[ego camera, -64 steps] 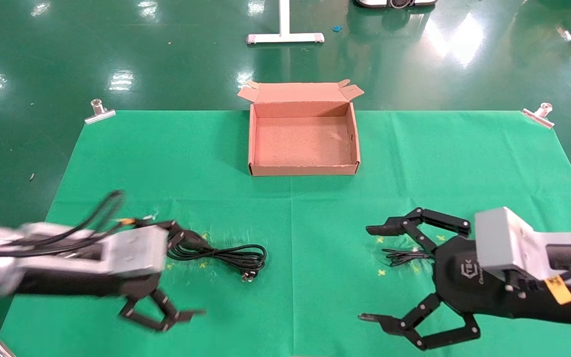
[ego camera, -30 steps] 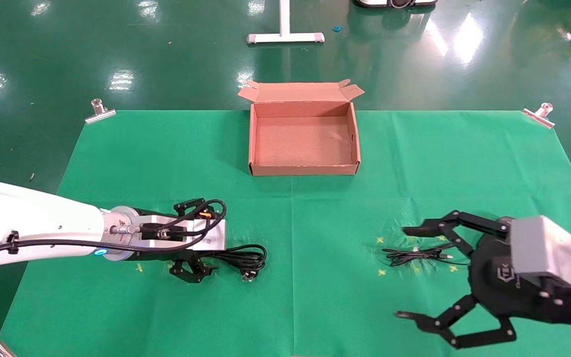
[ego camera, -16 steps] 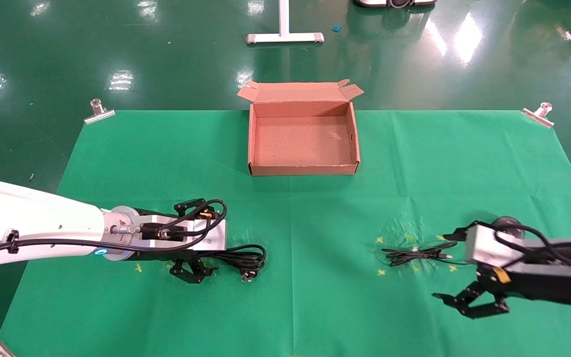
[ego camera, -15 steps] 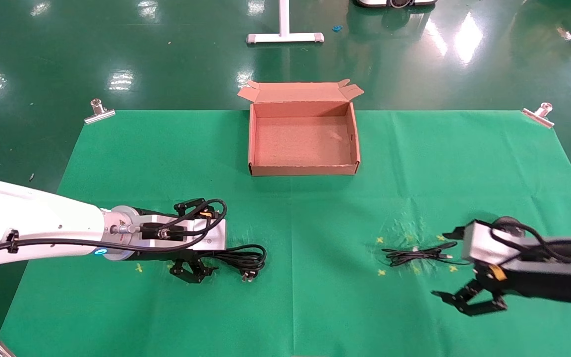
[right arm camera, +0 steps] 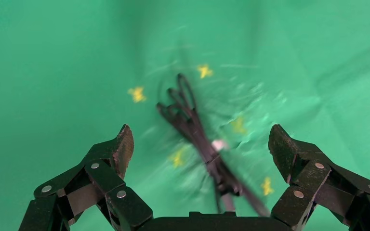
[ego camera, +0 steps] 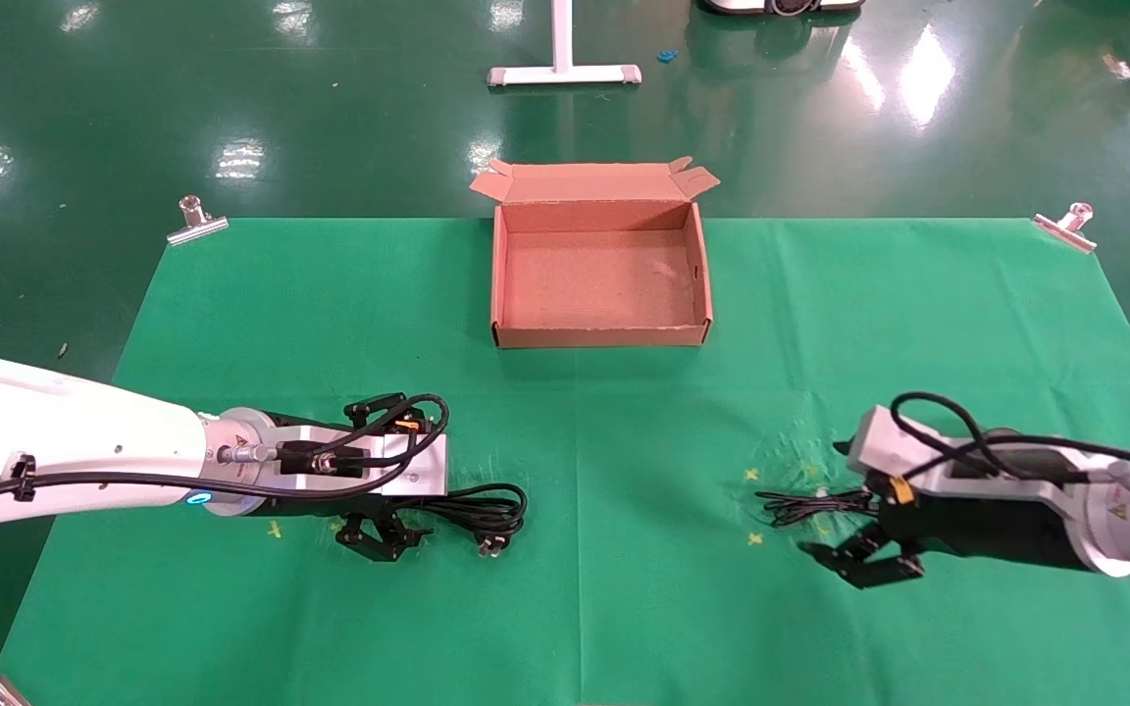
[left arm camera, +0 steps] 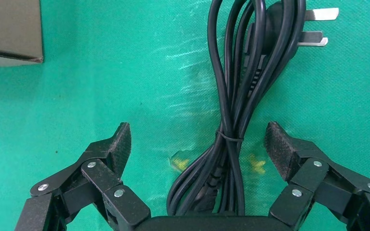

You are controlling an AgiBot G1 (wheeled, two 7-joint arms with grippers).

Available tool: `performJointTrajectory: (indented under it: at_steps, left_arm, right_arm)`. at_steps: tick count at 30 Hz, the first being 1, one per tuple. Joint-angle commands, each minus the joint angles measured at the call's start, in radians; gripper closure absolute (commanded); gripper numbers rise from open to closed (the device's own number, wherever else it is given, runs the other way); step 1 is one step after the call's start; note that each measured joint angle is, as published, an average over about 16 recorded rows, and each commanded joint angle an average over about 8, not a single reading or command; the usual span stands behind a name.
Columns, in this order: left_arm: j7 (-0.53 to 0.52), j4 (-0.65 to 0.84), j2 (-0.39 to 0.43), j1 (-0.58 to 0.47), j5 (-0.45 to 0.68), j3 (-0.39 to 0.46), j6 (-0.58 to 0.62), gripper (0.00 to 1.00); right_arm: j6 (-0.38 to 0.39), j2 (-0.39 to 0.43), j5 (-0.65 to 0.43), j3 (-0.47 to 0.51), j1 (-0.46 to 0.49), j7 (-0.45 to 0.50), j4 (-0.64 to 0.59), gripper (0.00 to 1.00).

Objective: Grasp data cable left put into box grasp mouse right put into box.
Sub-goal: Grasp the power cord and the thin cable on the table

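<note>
You see a bright green cloth [ego camera: 330,294] marked with small yellow crosses [ego camera: 752,475], and on it a plain brown cardboard box [ego camera: 600,336]. The data cable [left arm camera: 235,96] is black with silver plug prongs; both grippers [left arm camera: 197,149] [right arm camera: 200,149] are black, on white and grey arms.

We see the box [ego camera: 600,336] in matt brown corrugated cardboard with a rough, grainy floor, sitting on a green cloth [ego camera: 330,294] that looks soft, fibrous and faintly scuffed in the wrist views. The data cable [left arm camera: 236,96] shows smooth, slightly shiny black rubbery sheathing with bright bare metal prongs, while the left gripper [left arm camera: 197,144] has matt black plastic links, silvery rivets and coarse textured pads [left arm camera: 280,147]. Beyond the cloth we catch the floor [ego camera: 84,98], glossy green and mirror-bright under the lights
</note>
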Motion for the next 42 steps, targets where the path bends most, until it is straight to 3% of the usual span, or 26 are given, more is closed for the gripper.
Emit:
performJointTrajectory:
  at_steps: [1,7,11,12,15,16,19,20,42]
  left_arm:
    - [0.000,0.000,0.000,0.000,0.000,0.000,0.000,0.00]
    - [0.000,0.000,0.000,0.000,0.000,0.000,0.000,0.01]
    - [0.000,0.000,0.000,0.000,0.000,0.000,0.000,0.48]
    - [0.000,0.000,0.000,0.000,0.000,0.000,0.000,0.60]
    - [0.000,0.000,0.000,0.000,0.000,0.000,0.000,0.96]
    - [0.000,0.000,0.000,0.000,0.000,0.000,0.000,1.00]
    - [0.000,0.000,0.000,0.000,0.000,0.000,0.000,1.00]
    - [0.000,0.000,0.000,0.000,0.000,0.000,0.000,1.00]
    - [0.000,0.000,0.000,0.000,-0.005,0.000,0.000,1.00]
  right_arm:
    - [0.016,-0.012,-0.012,-0.002,-0.002,0.008,-0.009,0.00]
    - [0.044,-0.030,-0.032,-0.006,-0.005,0.009,-0.046,0.00]
    - [0.057,-0.037,-0.041,-0.006,-0.006,0.011,-0.061,0.00]
    - [0.060,-0.038,-0.041,-0.006,-0.006,0.012,-0.064,0.05]
    - [0.063,-0.041,-0.039,-0.005,-0.008,0.014,-0.069,0.43]
    - [0.063,-0.042,-0.039,-0.005,-0.009,0.015,-0.070,0.55]
    - [0.063,-0.042,-0.037,-0.005,-0.010,0.015,-0.071,0.93]
    - [0.062,-0.042,-0.037,-0.005,-0.010,0.015,-0.071,1.00]
    - [0.060,-0.038,-0.037,-0.004,-0.008,0.013,-0.064,1.00]
